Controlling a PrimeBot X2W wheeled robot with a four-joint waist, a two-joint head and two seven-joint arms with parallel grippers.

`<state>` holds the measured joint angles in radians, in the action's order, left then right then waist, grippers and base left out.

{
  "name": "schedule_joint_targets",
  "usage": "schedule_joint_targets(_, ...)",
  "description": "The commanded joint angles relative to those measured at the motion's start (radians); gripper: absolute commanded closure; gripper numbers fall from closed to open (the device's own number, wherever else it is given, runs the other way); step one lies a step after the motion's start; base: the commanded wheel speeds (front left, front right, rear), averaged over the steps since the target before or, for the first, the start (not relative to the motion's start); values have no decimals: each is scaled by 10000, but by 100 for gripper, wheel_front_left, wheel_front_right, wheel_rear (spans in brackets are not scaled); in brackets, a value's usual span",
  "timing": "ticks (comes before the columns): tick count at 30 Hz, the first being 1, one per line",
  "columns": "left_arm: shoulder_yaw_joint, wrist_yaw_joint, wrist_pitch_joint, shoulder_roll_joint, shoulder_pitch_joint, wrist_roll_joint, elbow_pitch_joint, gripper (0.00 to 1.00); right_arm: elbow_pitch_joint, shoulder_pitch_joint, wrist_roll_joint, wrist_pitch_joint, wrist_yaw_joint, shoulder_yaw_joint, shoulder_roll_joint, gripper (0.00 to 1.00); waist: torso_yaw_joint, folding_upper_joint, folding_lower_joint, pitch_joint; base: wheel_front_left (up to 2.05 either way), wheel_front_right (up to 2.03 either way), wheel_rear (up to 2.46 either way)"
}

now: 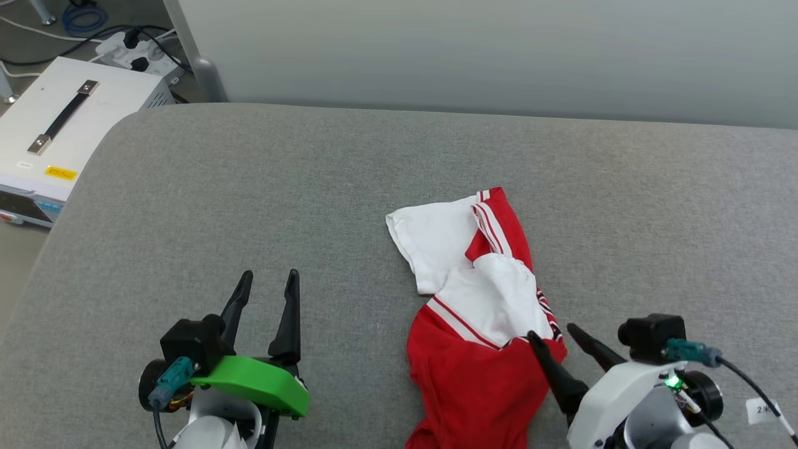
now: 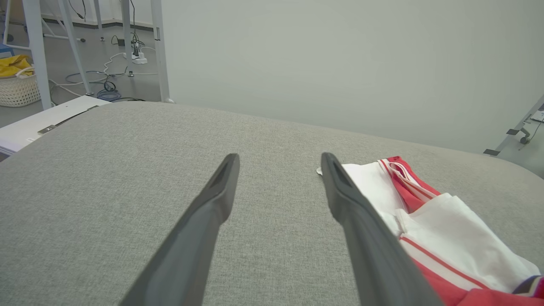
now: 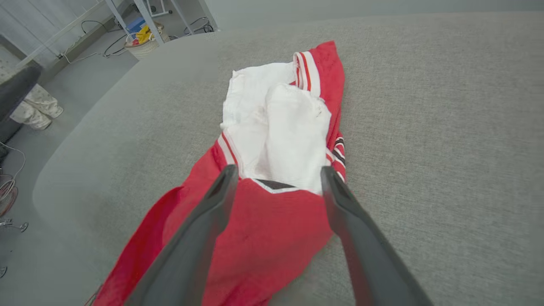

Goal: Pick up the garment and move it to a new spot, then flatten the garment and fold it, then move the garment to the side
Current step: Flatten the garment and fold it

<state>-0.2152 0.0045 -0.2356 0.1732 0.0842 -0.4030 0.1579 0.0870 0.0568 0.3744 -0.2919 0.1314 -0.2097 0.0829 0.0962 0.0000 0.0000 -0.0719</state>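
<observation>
The garment [image 1: 480,380] lies crumpled, hem cut off below, we catch just a sliver of lettering, right gripper [image 1: 551,332] spread at its edge, left gripper [image 1: 270,274] spread, empty.

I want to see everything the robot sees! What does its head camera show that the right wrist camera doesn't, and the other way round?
Head view's extras: the left gripper, open over the grey cushion, plus a white box with a black handle and a power strip beside the cushion. Right wrist view's extras: a basket of colourful things, far off on the floor. Shared: the red and white garment, crumpled on the cushion, and the right gripper, open, fingers above the garment.
</observation>
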Motion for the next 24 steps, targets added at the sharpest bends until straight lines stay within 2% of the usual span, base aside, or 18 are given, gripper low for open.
schedule_joint_targets(1, -8, 32, 29, 24, 48, -2, -22, 0, -202, -412, -141, -217, -7, 199, -33, 0, 76, 0, 0, -82, 0, 0, 0)
schedule_joint_targets(7, -136, -29, -1, -90, 384, -19, -11, 0, -991, -1549, -11, -1332, -7, 341, 305, 0, 401, 0, 0, -514, 0, 0, 0)
schedule_joint_targets(14, -234, -142, -99, -289, 777, -64, 146, 0, -1714, -2989, 402, -2808, -7, -727, 1124, 0, 795, 0, 0, -1061, 0, 0, 0)
schedule_joint_targets(21, -279, -262, -191, -434, 1078, -32, 357, 0, -2497, -4031, 574, -3290, -7, -1595, 1591, 0, 1055, 0, 0, -1435, 0, 0, 0)
schedule_joint_targets(22, -278, -279, -202, -452, 1110, -25, 402, 0, -2618, -4109, 603, -3386, -7, -1701, 1652, 52, 1082, 0, 0, -1445, 0, 0, 0)
schedule_joint_targets(23, -273, -287, -209, -464, 1125, -19, 434, 0, -2649, -4156, 656, -3360, -7, -1738, 1670, 71, 1099, 0, 0, -1448, 0, 0, 0)
schedule_joint_targets(24, -261, -294, -218, -479, 1137, -13, 472, 0, -2674, -4203, 685, -3329, -7, -1754, 1706, 100, 1112, 0, 0, -1444, 0, 0, 0)
